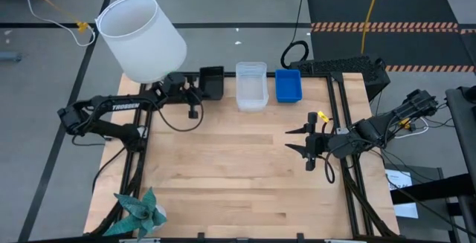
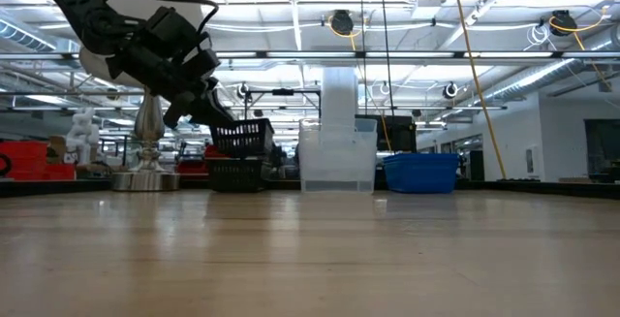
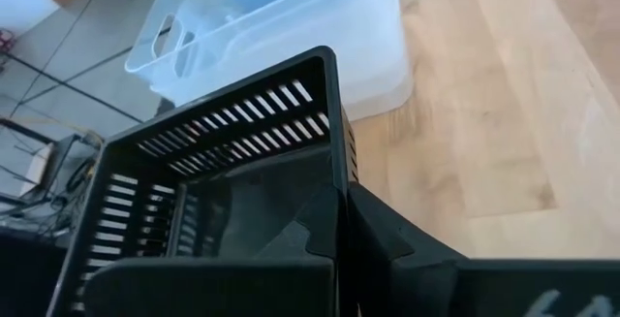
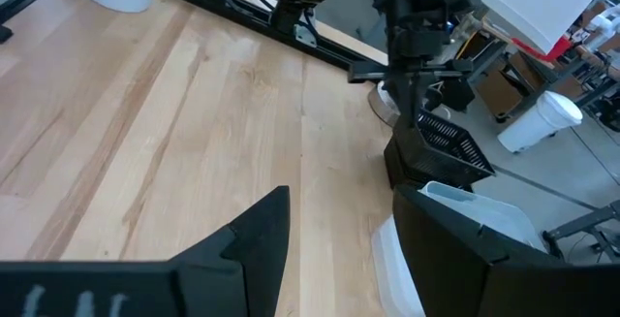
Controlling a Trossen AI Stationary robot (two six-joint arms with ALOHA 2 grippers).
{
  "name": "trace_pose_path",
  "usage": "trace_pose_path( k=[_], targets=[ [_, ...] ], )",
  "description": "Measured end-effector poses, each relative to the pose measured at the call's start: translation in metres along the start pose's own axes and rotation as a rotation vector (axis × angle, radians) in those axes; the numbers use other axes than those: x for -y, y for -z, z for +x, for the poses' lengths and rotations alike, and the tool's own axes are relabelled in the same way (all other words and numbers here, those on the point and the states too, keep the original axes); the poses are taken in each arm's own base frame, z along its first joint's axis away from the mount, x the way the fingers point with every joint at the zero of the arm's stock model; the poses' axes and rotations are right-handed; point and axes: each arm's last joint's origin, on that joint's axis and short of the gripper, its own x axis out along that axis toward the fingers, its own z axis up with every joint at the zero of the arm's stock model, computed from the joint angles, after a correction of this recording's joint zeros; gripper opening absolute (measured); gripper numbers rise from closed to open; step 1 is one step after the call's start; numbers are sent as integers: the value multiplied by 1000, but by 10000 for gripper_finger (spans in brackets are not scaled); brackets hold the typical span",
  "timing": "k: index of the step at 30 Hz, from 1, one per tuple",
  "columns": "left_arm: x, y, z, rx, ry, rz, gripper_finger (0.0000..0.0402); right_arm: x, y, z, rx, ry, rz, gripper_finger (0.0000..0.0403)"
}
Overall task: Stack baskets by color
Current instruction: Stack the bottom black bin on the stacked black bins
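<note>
Three groups of baskets stand along the table's far edge: black (image 1: pixel 212 82), clear (image 1: pixel 251 85) and blue (image 1: pixel 288 85). My left gripper (image 1: pixel 195 88) is at the black ones, shut on a black basket (image 2: pixel 242 138). It holds that basket tilted just above another black basket (image 2: pixel 235 172) standing on the table. The clear stack (image 2: pixel 336 152) and the blue basket (image 2: pixel 421 172) stand to its right. My right gripper (image 1: pixel 290 140) hangs open over the table's right side with nothing between its fingers. My left gripper pinches one side wall of the black basket at its rim (image 3: pixel 337 167), with one finger inside the basket and one outside. The fingers come from the table's left, slanting down. The basket is lifted and tilted over the lower black basket; whether the two touch, I cannot tell.
A big white lampshade (image 1: pixel 141 35) stands over the far left corner, close behind my left arm. A teal-leaved plant in a white pot stands at the near left corner. Bare wood (image 1: pixel 238 176) fills the middle and near part of the table.
</note>
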Motion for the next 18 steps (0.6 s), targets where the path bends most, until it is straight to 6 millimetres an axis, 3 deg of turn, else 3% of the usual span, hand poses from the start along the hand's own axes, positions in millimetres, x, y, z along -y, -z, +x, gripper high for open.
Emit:
trace_pose_path(
  k=[18],
  targets=[
    [-3,8,6,-21,-9,30,9,0,0,0,0,0,-4,178]
  ],
)
